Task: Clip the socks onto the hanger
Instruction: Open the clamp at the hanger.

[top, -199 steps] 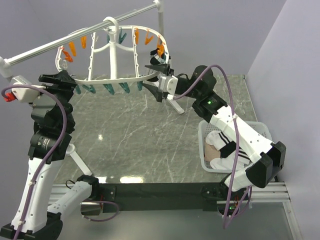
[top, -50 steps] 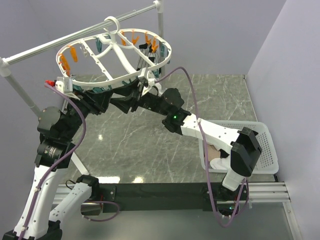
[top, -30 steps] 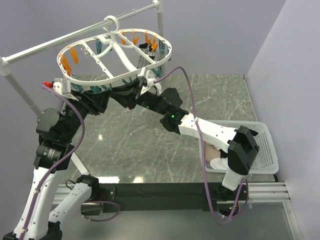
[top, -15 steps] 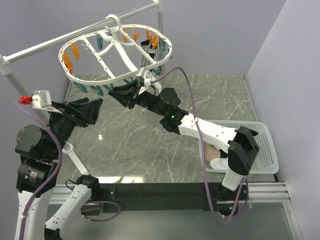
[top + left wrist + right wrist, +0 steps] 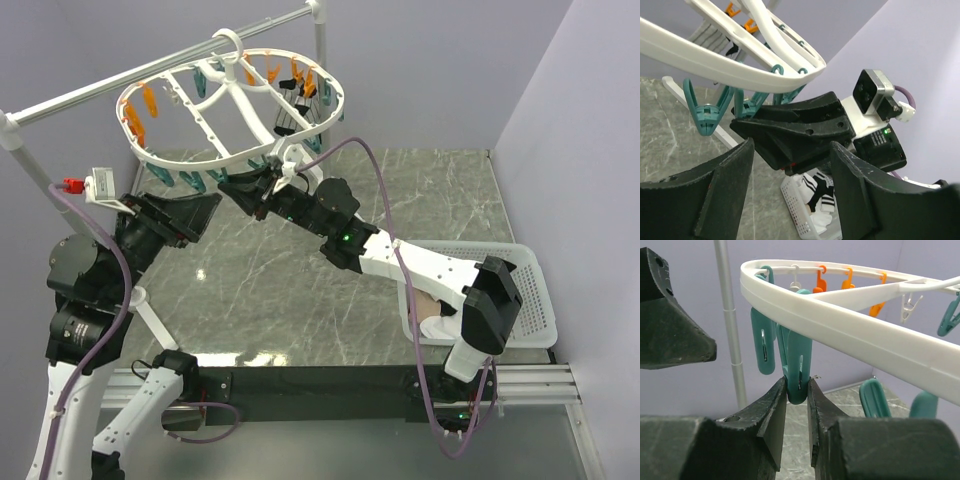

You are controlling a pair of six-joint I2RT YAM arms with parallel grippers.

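Room: plain lilac walls [image 5: 450,60] close in a grey-green marble-patterned table [image 5: 300,290], with both arm bases at its near edge.
Rail: a silver metal rail with white joints [image 5: 110,92] runs above the table's far left corner and carries the hanger by its top hook.
Hanger: the large white plastic oval drying frame [image 5: 850,325] hangs tilted above the far-left part of the table, its rows of orange and teal clips dangling under the rim.
Right gripper: the right gripper [image 5: 797,390] reaches up to the frame's near rim, its fingers pressed together on both sides of one teal plastic clip [image 5: 796,365]. This looks meant to squeeze the clip open or to steady the frame.
Left gripper: the left gripper [image 5: 791,150] faces the right one from just beside it, below the near rim. Its fingers stand apart with nothing between them, so no sock is ready for the clip.
Already hung: white socks with thin black stripes and black toes and heels hang under the frame's far side.
Basket: a white lattice-sided basket [image 5: 535,300] sits at the table's near right corner.
Basket contents: a white sock with black bands [image 5: 820,192] and a pinkish-beige sock [image 5: 432,322] lie inside, partly hidden by the right arm.
Progress: partly done, I judge, since socks wait unclipped.
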